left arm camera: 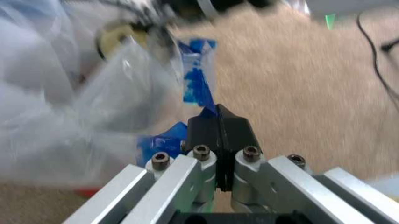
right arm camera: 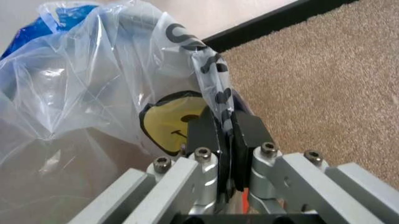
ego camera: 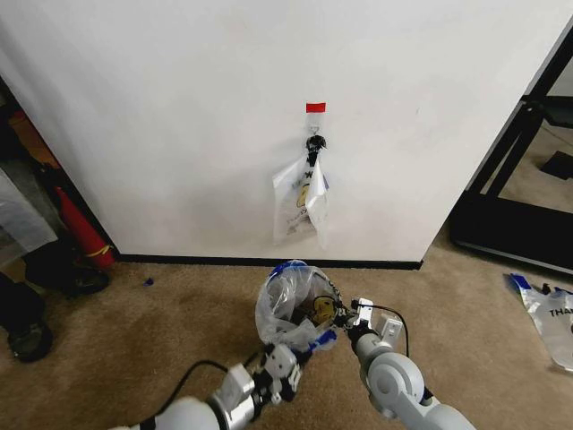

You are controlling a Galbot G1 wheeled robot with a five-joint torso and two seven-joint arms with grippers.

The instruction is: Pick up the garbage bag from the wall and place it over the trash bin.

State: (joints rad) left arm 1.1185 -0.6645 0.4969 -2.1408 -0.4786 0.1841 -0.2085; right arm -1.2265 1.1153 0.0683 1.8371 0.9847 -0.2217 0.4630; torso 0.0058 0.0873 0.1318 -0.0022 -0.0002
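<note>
The jaws of the left gripper (left arm camera: 218, 122) are pressed tight together, and a blue handle of the garbage bag (ego camera: 291, 305) is pinched between them. The jaws of the right gripper (right arm camera: 225, 125) are closed too, and a thin strip of the bag with dark letters is caught there. The bag is held by both grippers, partly over the trash bin and near the wall (ego camera: 179, 107). It is see-through and puffed open, with blue edges and a yellow smiley face. More bags (ego camera: 303, 199) of the same kind are seen hanging flat from a black hook (ego camera: 315, 141), under a red tape strip (ego camera: 315, 107).
</note>
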